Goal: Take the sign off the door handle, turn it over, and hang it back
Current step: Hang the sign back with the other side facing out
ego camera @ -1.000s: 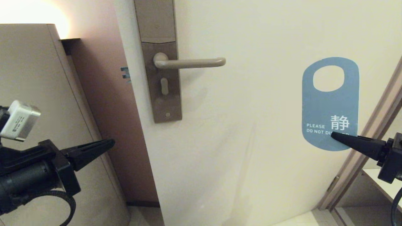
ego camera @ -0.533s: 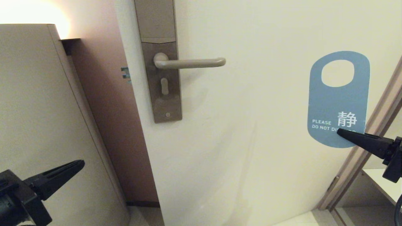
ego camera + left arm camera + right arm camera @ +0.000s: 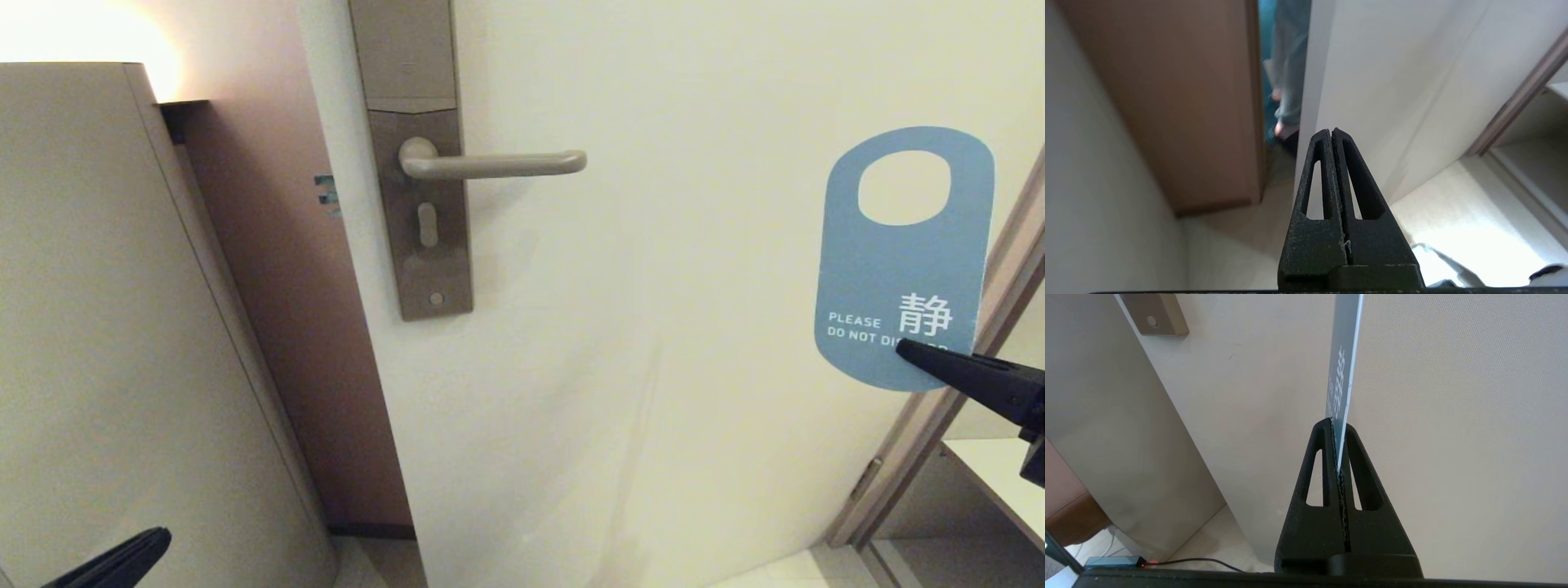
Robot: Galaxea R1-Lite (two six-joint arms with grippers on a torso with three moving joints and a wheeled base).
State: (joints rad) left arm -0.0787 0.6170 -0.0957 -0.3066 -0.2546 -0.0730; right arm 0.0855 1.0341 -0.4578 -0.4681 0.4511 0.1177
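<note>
Head view shows you the sign (image 3: 902, 261) pinched at its lower rounded end by the right gripper (image 3: 906, 349), whose fingers are closed flat on the card, with the blue "DO NOT DISTURB" face turned toward you and the hole end standing straight up above the fingertips. So the sign's long axis runs upright, away from the fingers, and its hole sits above your grip rather than beside it. The door handle (image 3: 494, 163) lies well off to the left of those fingers and much higher than the fingertips, its lever level and its free rounded end pointing toward the sign; nothing hangs on it. That is the relation your next move turns on: hole up, lever end facing it from the left. The right wrist view shows the card edge-on, clamped between the two pads (image 3: 1331, 457). Your left gripper (image 3: 151, 539) is low, far to the left of the handle, fingers shut on nothing, so the right arm is plainly the one to carry the sign
</note>
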